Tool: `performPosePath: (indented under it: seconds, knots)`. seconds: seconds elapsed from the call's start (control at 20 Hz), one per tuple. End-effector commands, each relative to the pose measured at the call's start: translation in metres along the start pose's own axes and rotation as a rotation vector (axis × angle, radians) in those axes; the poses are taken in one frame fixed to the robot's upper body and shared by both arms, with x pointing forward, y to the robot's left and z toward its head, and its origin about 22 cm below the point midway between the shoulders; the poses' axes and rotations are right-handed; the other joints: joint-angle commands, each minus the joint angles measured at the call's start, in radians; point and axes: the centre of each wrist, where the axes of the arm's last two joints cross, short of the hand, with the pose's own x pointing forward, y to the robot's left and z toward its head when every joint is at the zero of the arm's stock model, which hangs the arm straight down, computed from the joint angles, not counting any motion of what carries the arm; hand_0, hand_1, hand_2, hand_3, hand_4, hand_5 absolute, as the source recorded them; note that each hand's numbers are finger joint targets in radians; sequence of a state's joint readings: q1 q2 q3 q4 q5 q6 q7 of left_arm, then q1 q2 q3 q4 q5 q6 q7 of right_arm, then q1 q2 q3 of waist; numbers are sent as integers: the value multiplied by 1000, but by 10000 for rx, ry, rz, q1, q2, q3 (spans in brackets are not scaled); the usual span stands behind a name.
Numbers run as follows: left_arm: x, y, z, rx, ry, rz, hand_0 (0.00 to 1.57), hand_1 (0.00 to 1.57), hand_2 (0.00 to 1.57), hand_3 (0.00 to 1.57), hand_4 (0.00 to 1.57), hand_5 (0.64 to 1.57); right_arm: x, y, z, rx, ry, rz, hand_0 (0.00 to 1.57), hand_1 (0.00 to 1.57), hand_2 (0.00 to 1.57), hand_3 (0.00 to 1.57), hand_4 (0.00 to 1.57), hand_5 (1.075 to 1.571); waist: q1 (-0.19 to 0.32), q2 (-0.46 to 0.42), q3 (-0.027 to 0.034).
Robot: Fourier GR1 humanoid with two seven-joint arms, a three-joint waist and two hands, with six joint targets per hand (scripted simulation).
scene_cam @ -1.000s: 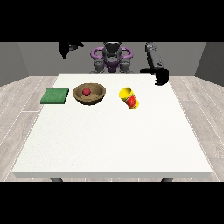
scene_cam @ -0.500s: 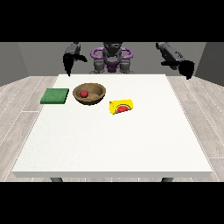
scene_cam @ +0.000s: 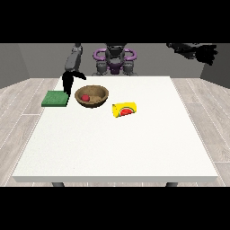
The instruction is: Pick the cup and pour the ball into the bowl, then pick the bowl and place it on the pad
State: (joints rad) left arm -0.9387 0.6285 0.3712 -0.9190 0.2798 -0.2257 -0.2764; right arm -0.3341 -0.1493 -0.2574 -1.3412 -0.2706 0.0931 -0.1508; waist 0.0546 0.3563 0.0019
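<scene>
Beside bowl (scene_cam: pixel 91 96) w/ ball (scene_cam: pixel 85 97), cup (scene_cam: pixel 124 109) lies sideways, long axis left-right; fingers' state unclear

We see the pad (scene_cam: pixel 55 99) at the table's (scene_cam: pixel 117 148) far left, the bowl (scene_cam: pixel 91 96) just right of it holding the ball (scene_cam: pixel 85 97), and the cup (scene_cam: pixel 124 109) lying on its side right of the bowl, slightly nearer.

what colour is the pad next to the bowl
Green: the pad lies flat on the table just left of the wooden bowl, seen in the front view.
</scene>
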Motion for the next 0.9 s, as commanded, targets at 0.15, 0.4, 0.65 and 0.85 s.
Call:
performPosePath:
  seconds: [0.15, 0.4, 0.65, 0.85]
  knots:
    - [51, 8, -26, -274, -543, -164, 0, 0, 0, 0, 0, 1545, -32, -10, -21, -117, 139, -378, 0, 0, 0, 0, 289, 1570, 217, 392, -4]
    - [60, 7, -28, -459, -569, 96, 0, 0, 0, 0, 0, 1535, -52, -12, -25, -838, 1195, -700, 0, 0, 0, 0, 412, 1571, 356, 141, -7]
    - [81, 11, -39, -124, -771, 39, 0, 0, 0, 0, 0, 1537, -47, -2, -46, -515, 930, -643, 0, 0, 0, 0, 401, 1571, 3, 420, -8]
    - [93, 11, -38, -630, -860, 216, 0, 0, 0, 0, 0, 1531, -70, -9, -28, -1148, 1038, -623, 0, 0, 0, 0, 338, 1569, 590, 481, -6]
